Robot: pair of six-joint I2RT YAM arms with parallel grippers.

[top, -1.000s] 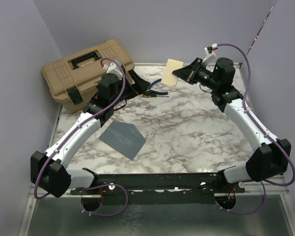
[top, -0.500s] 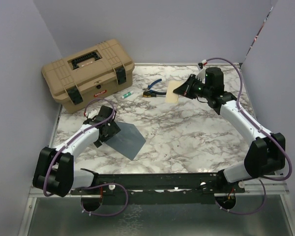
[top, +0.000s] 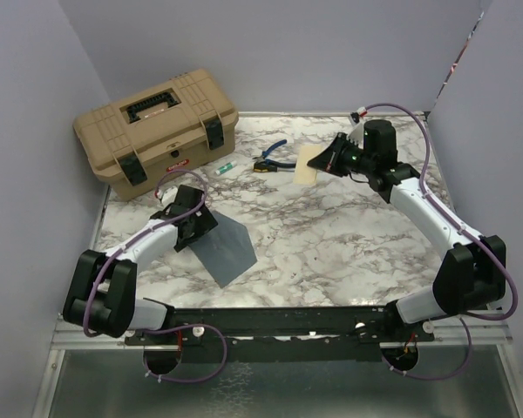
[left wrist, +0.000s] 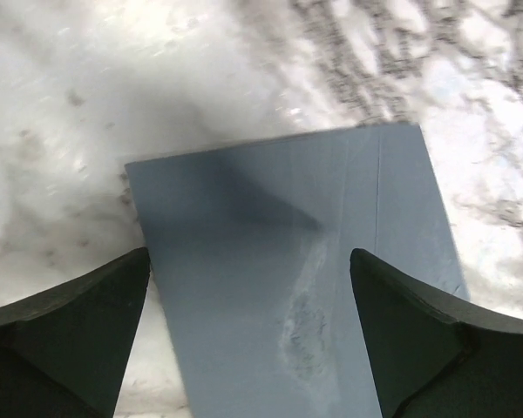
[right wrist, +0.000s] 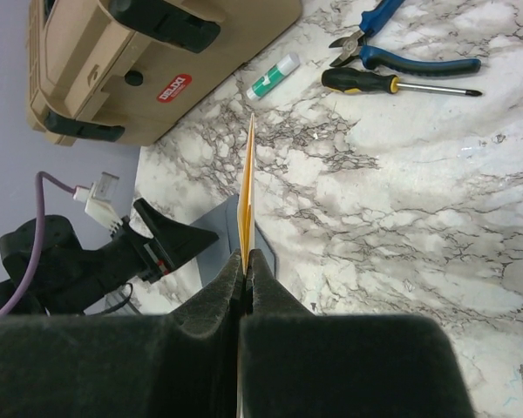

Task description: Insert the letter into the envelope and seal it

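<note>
The slate blue-grey envelope (top: pixel 228 246) lies flat on the marble table, left of centre. My left gripper (top: pixel 200 228) is low over its left end, open, with one finger at the envelope's edge, the other over the envelope and a scuffed patch between them. The left gripper (left wrist: pixel 248 261) holds nothing. My right gripper (top: pixel 325 161) is at the back right, shut on the cream-tan letter (top: pixel 308 164), which it holds clear of the table. In the right wrist view the letter (right wrist: pixel 247 192) shows edge-on, sticking out of the shut right gripper (right wrist: pixel 246 261).
A tan toolbox (top: pixel 157 126) stands at the back left. By its front right corner lies a glue stick (top: pixel 224 167), and to its right lie blue-handled pliers (top: pixel 270 155) and a screwdriver (right wrist: pixel 392 84). Purple walls close in the left, back and right sides.
My left arm swung from the toolbox down to the envelope, which has turned slightly. The right arm came lower and nearer with the letter, then held still.
</note>
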